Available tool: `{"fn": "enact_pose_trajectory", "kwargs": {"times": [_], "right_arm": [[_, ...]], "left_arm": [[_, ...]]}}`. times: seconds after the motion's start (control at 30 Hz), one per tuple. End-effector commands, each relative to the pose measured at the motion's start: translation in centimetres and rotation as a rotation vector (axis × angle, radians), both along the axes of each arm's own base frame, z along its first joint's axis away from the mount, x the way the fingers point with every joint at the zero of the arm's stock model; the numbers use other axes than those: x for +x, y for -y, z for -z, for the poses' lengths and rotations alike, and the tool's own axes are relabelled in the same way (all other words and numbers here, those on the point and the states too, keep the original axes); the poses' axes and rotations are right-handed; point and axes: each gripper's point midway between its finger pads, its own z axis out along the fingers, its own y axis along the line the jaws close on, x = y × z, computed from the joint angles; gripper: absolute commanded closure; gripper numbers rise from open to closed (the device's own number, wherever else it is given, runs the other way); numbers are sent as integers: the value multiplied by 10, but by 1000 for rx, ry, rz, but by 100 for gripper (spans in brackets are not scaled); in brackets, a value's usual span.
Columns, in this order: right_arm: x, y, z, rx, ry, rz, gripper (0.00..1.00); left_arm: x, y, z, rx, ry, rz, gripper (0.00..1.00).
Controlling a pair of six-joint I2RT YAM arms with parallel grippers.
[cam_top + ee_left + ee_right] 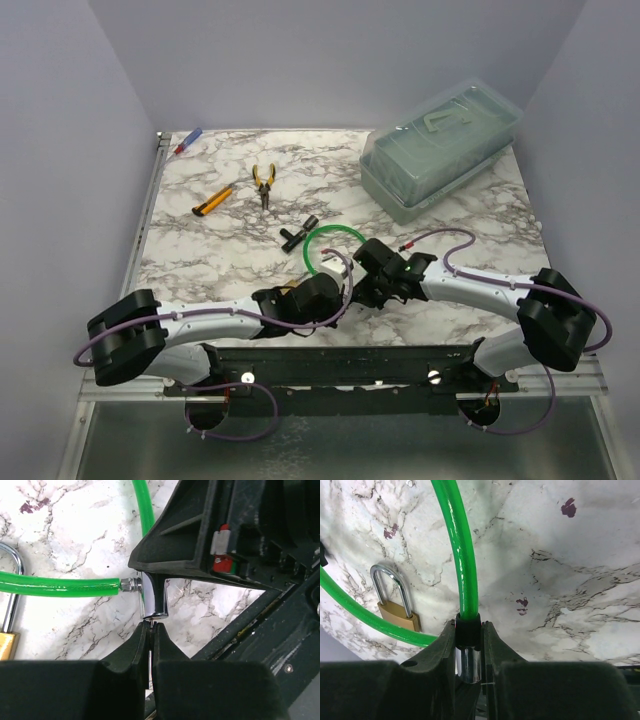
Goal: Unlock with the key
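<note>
The green cable (335,232) loops on the marble table. My right gripper (468,626) is shut on the cable's black collar and silvery cylinder end (468,662). In the left wrist view that cylinder (154,600) hangs under the right gripper's black body, and the cable's other end (60,586) plugs into its side. My left gripper (150,628) is shut on the key (150,623), a thin silver sliver between the fingertips, its tip touching the cylinder's lower face. A small brass padlock (395,612) lies beside the cable. Both grippers meet at the table's near middle (350,275).
A clear plastic box (440,145) stands at the back right. Yellow-handled pliers (264,185), a yellow utility knife (213,200), a black T-shaped tool (297,233) and a red-and-blue pen (188,140) lie behind the cable. The black mounting rail (340,365) runs along the near edge.
</note>
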Motion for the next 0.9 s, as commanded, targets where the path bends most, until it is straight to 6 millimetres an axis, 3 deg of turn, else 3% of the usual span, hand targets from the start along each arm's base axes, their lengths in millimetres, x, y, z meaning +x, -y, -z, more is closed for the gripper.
{"fn": "enact_pose_trajectory", "kwargs": {"times": [0.0,0.2,0.5,0.63,0.87], "right_arm": [[10,-13,-23,25,37,-8,100],[8,-11,-27,-1,24,-25,100],[3,-9,-22,-13,3,-43,100],[2,-8,-19,-4,12,-42,100],[2,-4,-19,10,41,-40,100]], "left_arm": [[5,4,-3,119,108,8,100],[8,6,-1,277,214,24,100],[8,11,-4,342,288,44,98],[5,10,-10,317,287,49,74],[-5,4,-30,225,271,66,40]]}}
